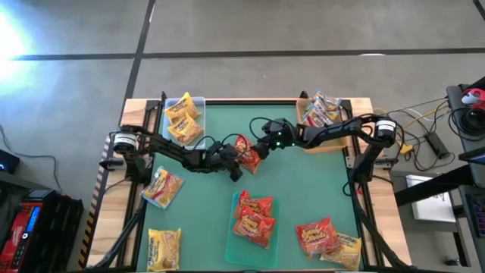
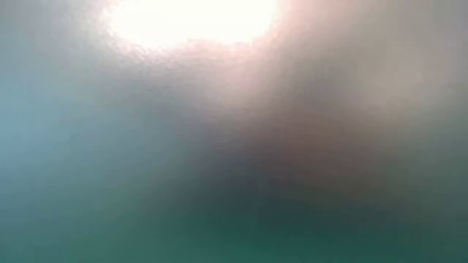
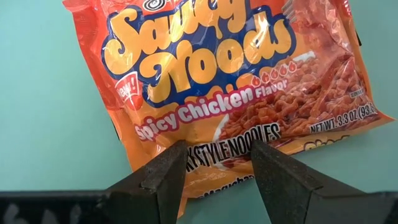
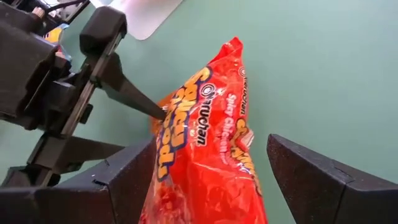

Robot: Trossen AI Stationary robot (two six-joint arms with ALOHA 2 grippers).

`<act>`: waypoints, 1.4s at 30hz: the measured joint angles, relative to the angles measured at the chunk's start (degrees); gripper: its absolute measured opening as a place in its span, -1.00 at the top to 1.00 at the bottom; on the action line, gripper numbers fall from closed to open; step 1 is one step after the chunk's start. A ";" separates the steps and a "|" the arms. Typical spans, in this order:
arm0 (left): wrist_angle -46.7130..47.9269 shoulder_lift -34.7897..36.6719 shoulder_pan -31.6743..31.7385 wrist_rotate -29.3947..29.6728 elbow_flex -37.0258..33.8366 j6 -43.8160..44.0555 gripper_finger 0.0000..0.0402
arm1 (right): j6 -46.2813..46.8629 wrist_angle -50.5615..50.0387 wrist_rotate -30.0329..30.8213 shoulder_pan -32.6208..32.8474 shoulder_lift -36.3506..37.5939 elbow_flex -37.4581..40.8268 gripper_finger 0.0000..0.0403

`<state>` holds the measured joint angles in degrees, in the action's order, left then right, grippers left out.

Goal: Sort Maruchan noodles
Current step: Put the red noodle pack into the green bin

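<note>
From overhead, going left to right, I see a clear tray [image 1: 198, 102] at the table's far-left corner holding yellow packets [image 1: 183, 120]. Nearer me on that side lie a pale packet with a pink label [image 1: 162, 187] and a yellow packet [image 1: 164, 248], both loose on the green mat [image 1: 303, 189].

My left gripper [image 1: 236, 161] sits near the middle, clamped on one edge of a red-orange packet [image 1: 245, 153]. Its wrist camera shows both fingers [image 3: 163, 177] pressed against the wrapper's lower edge, with "Spicy Chicken" readable on it, which the overhead shot is too far away to give.

My right gripper [image 1: 265, 145] is just across that same packet. Its wrist camera shows the jaws spread wide on either side of the wrapper [image 4: 205, 155], apart from it, while the left gripper's finger [image 4: 134, 93] pinches the far end.

A green tray [image 1: 233, 241] at the near centre holds two red-orange packets [image 1: 254, 216]. Two more packets [image 1: 327, 239] lie loose at near right. A brown tray [image 1: 333, 142] at the far-right corner holds pale, pink-labelled packets [image 1: 322, 110].

The table-height camera gives me only a blur.
</note>
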<state>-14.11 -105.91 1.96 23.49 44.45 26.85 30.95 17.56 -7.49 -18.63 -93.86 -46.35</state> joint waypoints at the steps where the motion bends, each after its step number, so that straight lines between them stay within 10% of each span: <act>1: 0.00 0.00 0.00 0.00 0.00 0.00 0.17 | 0.38 0.33 0.05 0.13 -0.36 0.06 -0.45; 25: 0.29 0.00 0.04 1.31 -0.13 -0.87 0.17 | 3.53 6.79 -9.17 1.08 -11.56 -3.93 -0.42; 42: 1.11 2.58 0.03 1.07 -0.34 -2.23 0.17 | 3.32 4.93 -11.38 1.05 -10.33 -3.89 0.33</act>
<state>-13.00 -103.32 1.98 24.55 44.10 24.62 34.27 22.49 -18.87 -17.58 -104.19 -50.24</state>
